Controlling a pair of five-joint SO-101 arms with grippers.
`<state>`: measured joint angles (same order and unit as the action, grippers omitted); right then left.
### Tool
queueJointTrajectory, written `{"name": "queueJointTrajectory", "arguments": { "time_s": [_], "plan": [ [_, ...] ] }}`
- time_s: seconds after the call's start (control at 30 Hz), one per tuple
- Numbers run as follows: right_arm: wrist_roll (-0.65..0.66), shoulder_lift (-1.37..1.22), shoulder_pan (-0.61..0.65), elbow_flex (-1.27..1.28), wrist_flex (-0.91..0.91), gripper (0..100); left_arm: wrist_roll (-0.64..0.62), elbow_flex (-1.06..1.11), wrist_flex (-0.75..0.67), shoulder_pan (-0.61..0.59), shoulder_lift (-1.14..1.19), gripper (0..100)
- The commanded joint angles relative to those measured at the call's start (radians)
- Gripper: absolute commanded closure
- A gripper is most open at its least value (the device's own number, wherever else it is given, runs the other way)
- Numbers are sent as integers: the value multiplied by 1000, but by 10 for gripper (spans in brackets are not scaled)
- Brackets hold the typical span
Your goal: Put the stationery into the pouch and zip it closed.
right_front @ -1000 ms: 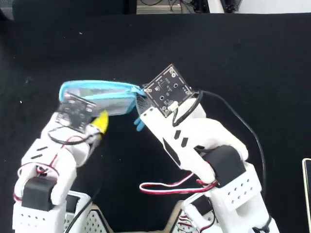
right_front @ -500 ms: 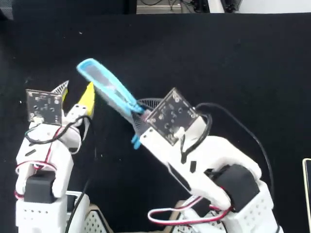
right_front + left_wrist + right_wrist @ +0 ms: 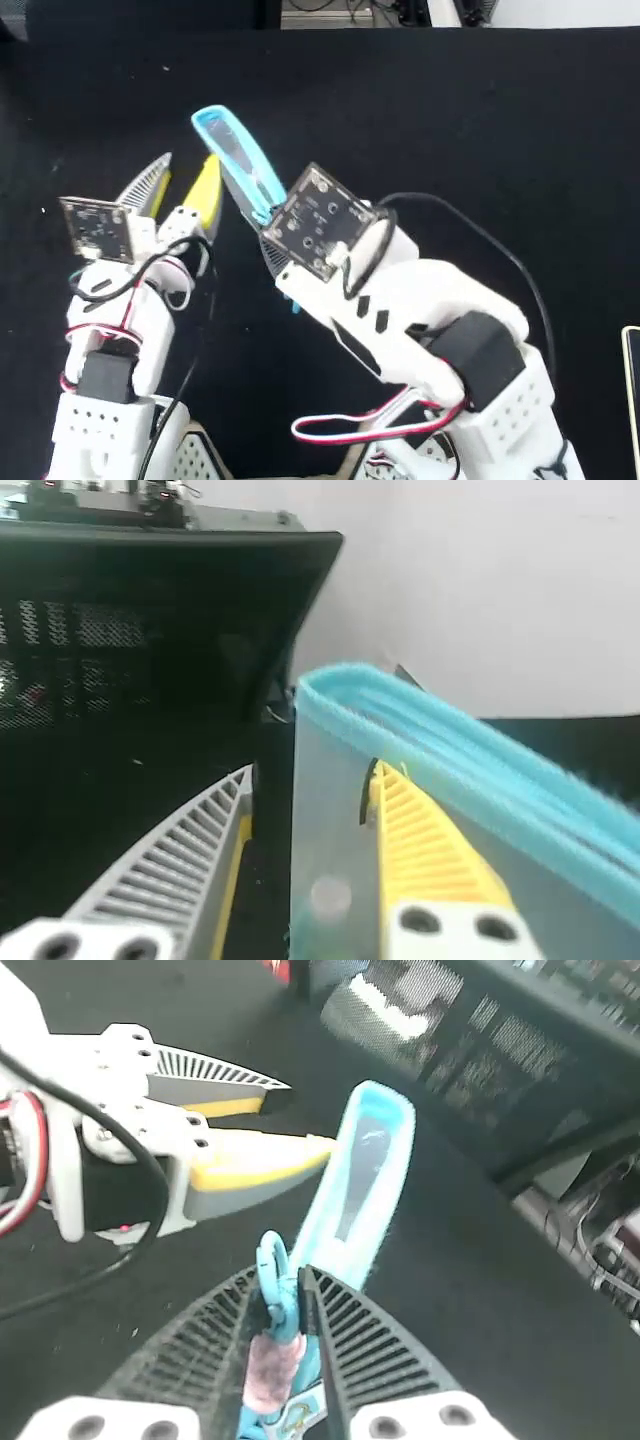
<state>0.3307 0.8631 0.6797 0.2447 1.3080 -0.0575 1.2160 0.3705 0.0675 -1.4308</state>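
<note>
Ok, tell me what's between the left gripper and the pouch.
Nothing: in the right wrist view the yellow fingertip of the left gripper meets the edge of the pouch, with no gap showing. The right gripper holds the pouch.

Table (image 3: 500, 120) is covered with black cloth across the high view. A flat object with a pale rim (image 3: 632, 395) is noted at the right edge of the table, cut off by the frame; its kind cannot be told. Cables and dark equipment (image 3: 340, 12) are seen on a light surface beyond the far edge of the table. A white wall (image 3: 500, 580) and a black perforated panel (image 3: 80, 640) are recorded in the left wrist view. Black mesh panels (image 3: 470, 1020) are recorded in the right wrist view.
</note>
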Motion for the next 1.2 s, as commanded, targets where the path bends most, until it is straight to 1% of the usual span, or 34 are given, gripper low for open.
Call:
{"name": "queueJointTrajectory", "arguments": {
  "time_s": [0.0,0.13,0.23,0.33,0.43,0.5,0.63,0.77,0.9,1.03,1.17],
  "plan": [
    [11,-73,12,-160,107,988,-9,22,-15,38,-8,809],
    [11,-147,14,-311,212,988,-12,5,80,-7,-8,807],
    [17,-211,12,-403,269,988,-14,-4,109,-31,-9,805],
    [72,-288,12,-453,316,988,-14,-33,138,-54,-9,805],
    [106,-360,11,-490,328,988,-14,-94,219,-47,-9,805],
    [150,-395,15,-519,330,988,-14,-133,255,-50,-9,805],
    [213,-424,17,-608,331,988,-12,-148,224,-85,-9,805],
    [215,-432,21,-680,348,988,-14,-142,130,-128,-8,805],
    [215,-430,80,-711,371,988,-18,-142,69,-125,-6,807],
    [212,-432,121,-740,351,988,-112,-142,3,-134,0,805],
    [213,-429,124,-708,370,988,-126,-119,5,-134,-8,806]
  ]
}}
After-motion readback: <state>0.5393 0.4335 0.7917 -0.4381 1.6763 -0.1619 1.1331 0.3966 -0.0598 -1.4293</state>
